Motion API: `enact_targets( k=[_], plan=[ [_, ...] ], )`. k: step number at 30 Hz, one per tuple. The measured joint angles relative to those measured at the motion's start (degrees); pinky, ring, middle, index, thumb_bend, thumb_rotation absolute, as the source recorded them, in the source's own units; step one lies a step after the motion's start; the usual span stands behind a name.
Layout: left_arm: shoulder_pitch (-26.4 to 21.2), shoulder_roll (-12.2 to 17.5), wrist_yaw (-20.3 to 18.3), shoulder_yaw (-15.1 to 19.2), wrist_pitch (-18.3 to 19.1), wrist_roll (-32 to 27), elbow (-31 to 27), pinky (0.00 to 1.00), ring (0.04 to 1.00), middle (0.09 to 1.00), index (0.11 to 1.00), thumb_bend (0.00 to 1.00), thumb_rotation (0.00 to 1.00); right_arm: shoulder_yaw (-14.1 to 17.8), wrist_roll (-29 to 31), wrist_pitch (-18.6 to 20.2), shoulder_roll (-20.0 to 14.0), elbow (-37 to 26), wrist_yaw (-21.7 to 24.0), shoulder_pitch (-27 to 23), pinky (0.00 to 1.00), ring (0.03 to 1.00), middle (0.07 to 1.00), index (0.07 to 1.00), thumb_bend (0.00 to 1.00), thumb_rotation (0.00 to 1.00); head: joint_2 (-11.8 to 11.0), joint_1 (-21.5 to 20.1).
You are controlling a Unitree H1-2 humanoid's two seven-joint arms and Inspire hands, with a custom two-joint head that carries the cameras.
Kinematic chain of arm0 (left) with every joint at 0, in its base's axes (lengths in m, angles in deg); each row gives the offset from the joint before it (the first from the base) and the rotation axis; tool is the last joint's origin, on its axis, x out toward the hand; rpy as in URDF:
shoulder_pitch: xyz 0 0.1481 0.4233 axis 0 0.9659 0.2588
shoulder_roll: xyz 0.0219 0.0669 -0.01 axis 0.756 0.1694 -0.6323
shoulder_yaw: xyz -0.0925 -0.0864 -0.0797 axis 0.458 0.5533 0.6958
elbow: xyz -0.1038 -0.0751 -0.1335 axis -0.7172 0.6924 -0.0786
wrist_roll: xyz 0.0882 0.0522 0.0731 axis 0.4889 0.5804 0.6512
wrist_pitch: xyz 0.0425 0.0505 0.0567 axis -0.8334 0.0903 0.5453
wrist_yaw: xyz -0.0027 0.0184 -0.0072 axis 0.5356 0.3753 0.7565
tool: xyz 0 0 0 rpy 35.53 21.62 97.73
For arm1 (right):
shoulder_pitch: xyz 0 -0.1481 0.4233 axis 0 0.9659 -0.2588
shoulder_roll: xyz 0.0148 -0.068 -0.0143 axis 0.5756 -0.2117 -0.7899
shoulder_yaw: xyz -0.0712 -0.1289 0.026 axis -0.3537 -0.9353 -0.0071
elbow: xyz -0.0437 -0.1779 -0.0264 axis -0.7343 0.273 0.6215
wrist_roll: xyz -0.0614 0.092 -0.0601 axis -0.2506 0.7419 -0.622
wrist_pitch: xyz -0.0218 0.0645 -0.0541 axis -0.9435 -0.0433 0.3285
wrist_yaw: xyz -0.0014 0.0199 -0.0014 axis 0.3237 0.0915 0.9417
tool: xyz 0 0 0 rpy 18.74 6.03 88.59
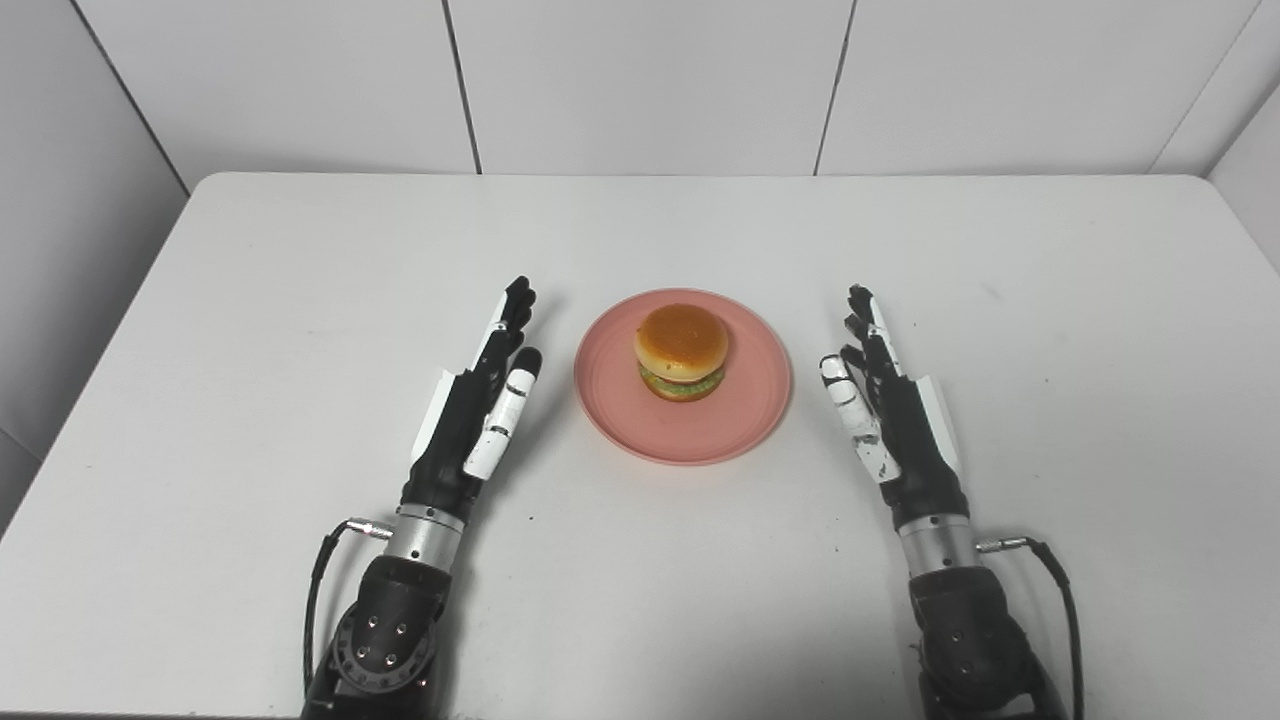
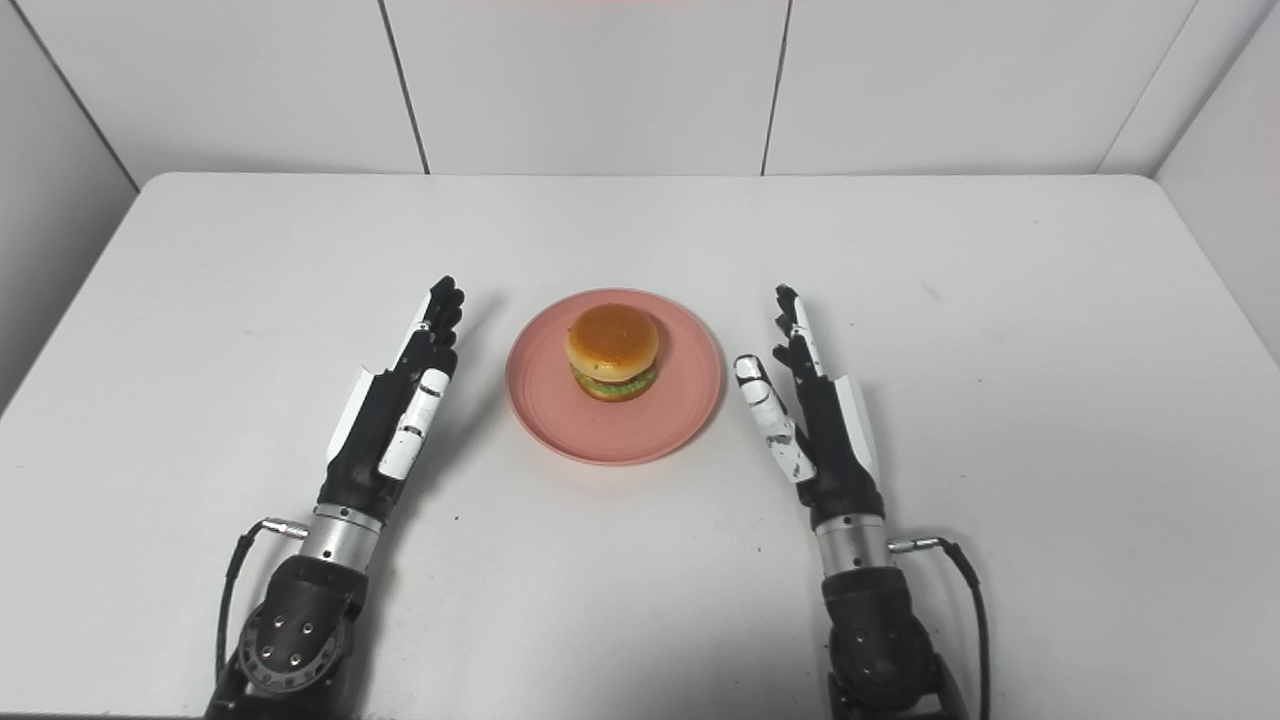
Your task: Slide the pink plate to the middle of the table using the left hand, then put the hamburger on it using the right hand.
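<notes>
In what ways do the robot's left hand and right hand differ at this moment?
The left hand stands on the left side of the pink plate, the right hand on its right side. The left hand leans toward the upper right, the right hand toward the upper left. Both are open, hold nothing, and stand apart from the plate, which carries the hamburger.

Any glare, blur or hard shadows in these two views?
Left eye view: sharp, even light, only a soft shadow under the pink plate and beside the left hand. Right eye view: equally sharp, no glare on the hamburger or table.
</notes>
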Motion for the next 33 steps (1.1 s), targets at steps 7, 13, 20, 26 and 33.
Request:
enact_targets(
  k=[7, 13, 20, 26, 33],
  plan=[
    [-0.1, 0.0, 0.0, 0.0, 0.1, -0.1, 0.1, 1.0, 1.0, 1.0, 1.0, 0.52, 1.0, 0.2, 0.0, 0.0, -0.1, 0.0, 0.3, 0.0, 0.92, 0.962, 0.987, 0.981, 0.28, 1.0, -0.4, 0.4],
    [-0.2, -0.3, 0.0, 0.1, 0.3, -0.2, 0.1, 1.0, 1.0, 1.0, 1.0, 0.46, 1.0, 0.4, -0.1, 0.2, -0.3, -0.1, 0.4, 0.0, 0.92, 0.961, 0.98, 0.974, 0.29, 1.0, -1.1, 1.1],
    [-0.2, -0.8, 0.2, 0.3, 1.2, -0.2, 0.1, 0.99, 1.0, 1.0, 1.0, 0.45, 1.0, 0.4, -0.5, 0.2, -0.3, -0.1, 0.4, 0.0, 0.92, 0.958, 0.974, 0.978, 0.31, 1.0, -1.2, 1.4],
    [-0.3, -0.9, 0.2, 0.4, 2.5, -0.5, 0.1, 0.98, 1.0, 1.0, 1.0, 0.45, 1.0, 0.4, -0.5, 0.1, -0.4, -0.1, 0.4, 0.0, 0.93, 0.961, 0.976, 0.977, 0.3, 1.0, -1.3, 1.6],
    [-0.3, -0.9, 0.2, 0.5, 3.7, -1.1, -0.1, 0.95, 1.0, 1.0, 1.0, 0.44, 1.0, 0.1, -1.3, 0.1, -0.5, -0.1, 0.4, 0.0, 0.92, 0.958, 0.976, 0.976, 0.3, 1.0, -1.4, 2.0]
  ],
)
